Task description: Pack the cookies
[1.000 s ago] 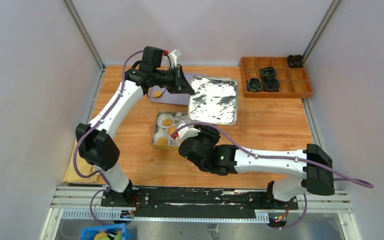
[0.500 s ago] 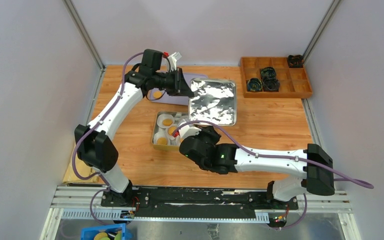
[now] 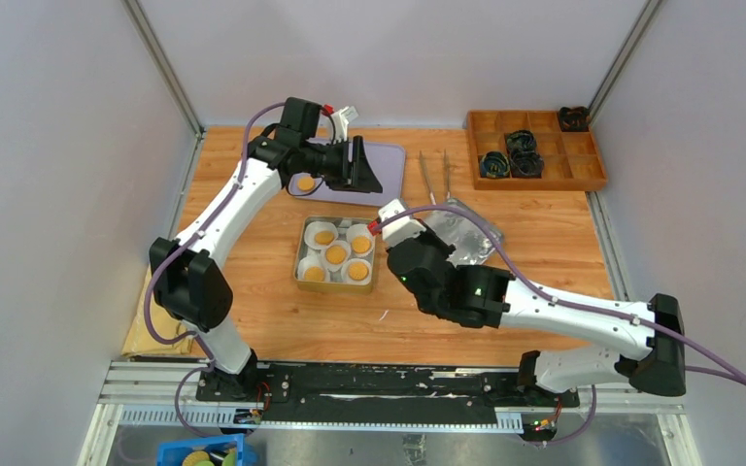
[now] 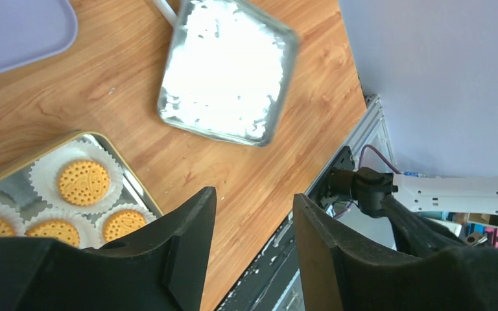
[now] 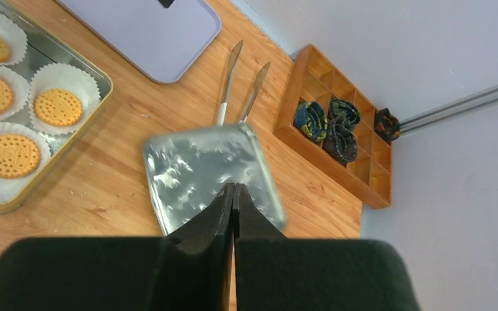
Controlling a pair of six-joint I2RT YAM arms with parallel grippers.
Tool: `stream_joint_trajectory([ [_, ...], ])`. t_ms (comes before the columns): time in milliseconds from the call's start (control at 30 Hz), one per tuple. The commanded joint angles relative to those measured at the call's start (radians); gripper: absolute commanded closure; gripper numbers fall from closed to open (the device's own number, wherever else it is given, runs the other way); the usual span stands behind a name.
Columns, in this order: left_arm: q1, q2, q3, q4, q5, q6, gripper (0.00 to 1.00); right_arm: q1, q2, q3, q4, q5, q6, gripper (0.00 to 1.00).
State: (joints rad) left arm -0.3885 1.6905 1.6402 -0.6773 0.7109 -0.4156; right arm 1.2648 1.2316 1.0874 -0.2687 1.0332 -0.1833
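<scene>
While both arms reach out over the wooden table point(image 3: 291, 320), I count five cookies point(image 3: 336, 255) sitting in white paper liners point(image 5: 65, 81) inside the shallow metal tin point(image 3: 299, 257) near the table's middle. A lone cookie point(image 3: 304, 183) lies on the lavender tray point(image 3: 389, 160) just behind the tin, partly under my left arm.

My left gripper point(image 4: 253, 197) hangs over the right part of that tray with its fingers spread apart and nothing between them.

My right gripper point(image 5: 234, 188) has its fingers pressed tight together, their tips over the near edge of the foil lid point(image 5: 201, 168). The rim is not caught between them. The lid looks blurred and sits to the right of the tin, apart from it, its far edge meeting the handle end of the metal tongs point(image 5: 228, 81).

A wooden divider box point(image 3: 544, 183) with dark bundles in some compartments stands at the far right corner.
</scene>
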Motion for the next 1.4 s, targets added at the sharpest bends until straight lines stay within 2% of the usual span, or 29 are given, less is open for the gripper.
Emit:
stream_joint_trajectory([
  [0, -0.003, 0.003, 0.033, 0.018, 0.016, 0.007, 0.47, -0.066, -0.053, -0.021, -0.041, -0.078, 0.092, 0.90],
  [67, -0.003, 0.003, 0.030, 0.021, 0.012, 0.006, 0.46, -0.123, -0.062, -0.030, -0.114, -0.114, 0.190, 0.71],
  [167, -0.007, 0.007, 0.015, 0.033, -0.002, 0.003, 0.45, -0.201, -0.106, -0.080, -0.130, -0.230, 0.303, 0.43],
  [200, -0.010, 0.009, 0.010, 0.038, -0.007, 0.006, 0.45, -0.225, -0.117, -0.092, -0.132, -0.265, 0.321, 0.35],
  [233, -0.020, 0.019, 0.009, 0.039, -0.008, 0.014, 0.44, -0.254, -0.125, -0.103, -0.138, -0.293, 0.340, 0.32],
  [300, -0.046, 0.035, 0.016, 0.042, -0.011, 0.038, 0.44, -0.317, -0.120, -0.107, -0.178, -0.288, 0.394, 0.31],
  [367, -0.081, 0.060, 0.036, 0.042, -0.041, 0.048, 0.43, -0.391, -0.106, -0.102, -0.234, -0.353, 0.461, 0.33],
  [433, -0.108, 0.089, 0.056, 0.047, -0.054, 0.045, 0.44, -0.444, -0.086, -0.106, -0.266, -0.405, 0.524, 0.37],
  [600, -0.140, 0.114, 0.024, 0.099, -0.128, 0.054, 0.45, -0.479, 0.000, -0.112, -0.303, -0.415, 0.592, 0.50],
  [700, -0.146, 0.108, -0.022, 0.124, -0.171, 0.066, 0.46, -0.588, 0.066, -0.084, -0.468, -0.413, 0.785, 0.68],
  [767, -0.166, 0.108, -0.040, 0.125, -0.187, 0.097, 0.46, -0.657, 0.049, -0.134, -0.480, -0.485, 0.867, 0.75],
  [867, -0.203, 0.146, -0.038, 0.124, -0.169, 0.144, 0.45, -0.682, -0.038, -0.233, -0.460, -0.528, 0.945, 0.74],
  [1033, -0.223, 0.247, 0.015, 0.108, -0.127, 0.126, 0.47, -0.710, -0.114, -0.305, -0.509, -0.565, 1.049, 0.69],
  [1367, -0.235, 0.259, -0.029, 0.186, -0.097, 0.118, 0.47, -0.722, -0.230, -0.471, -0.602, -0.594, 1.376, 0.68],
])
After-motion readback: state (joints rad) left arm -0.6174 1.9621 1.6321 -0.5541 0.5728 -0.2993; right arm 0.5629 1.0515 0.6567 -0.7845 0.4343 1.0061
